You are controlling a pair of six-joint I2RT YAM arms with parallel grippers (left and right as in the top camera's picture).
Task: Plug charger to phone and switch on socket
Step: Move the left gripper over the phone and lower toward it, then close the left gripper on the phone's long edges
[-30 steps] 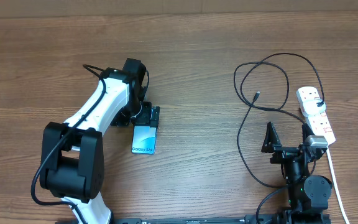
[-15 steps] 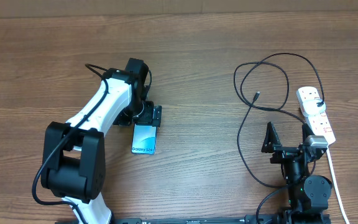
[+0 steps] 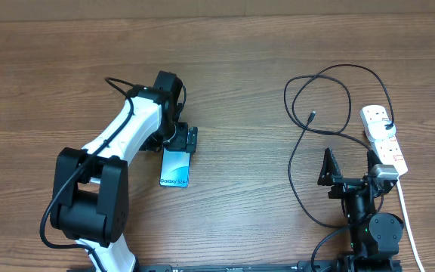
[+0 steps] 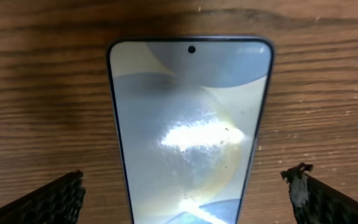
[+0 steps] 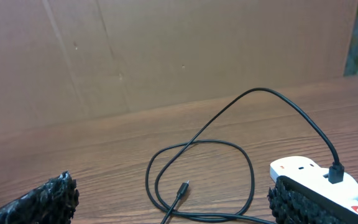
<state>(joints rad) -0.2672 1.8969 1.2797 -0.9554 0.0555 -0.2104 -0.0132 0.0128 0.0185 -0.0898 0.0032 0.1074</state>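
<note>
two arms at one wooden table (image 3: 240, 53); left gripper (image 3: 178, 142) poised right over the far end of the phone (image 3: 175, 168), jaws spread wide to either side of it, clamped on nothing; right gripper (image 3: 350, 168) raised at the near right edge, jaws just as wide, empty; socket (image 3: 384, 140) just beyond and right of the right gripper, long axis running away from the robot, slightly slanted; phone flat, screen up, well to the left, long axis also near-to-far, lettered end nearest the robot; charger (image 3: 291, 170) looped between the two, far closer to the right gripper, black plug seemingly seated in the socket; plug tip (image 3: 311, 115) loose on the wood, ahead and left of the right gripper, well apart from the phone; likely the right arm's fetch.
</note>
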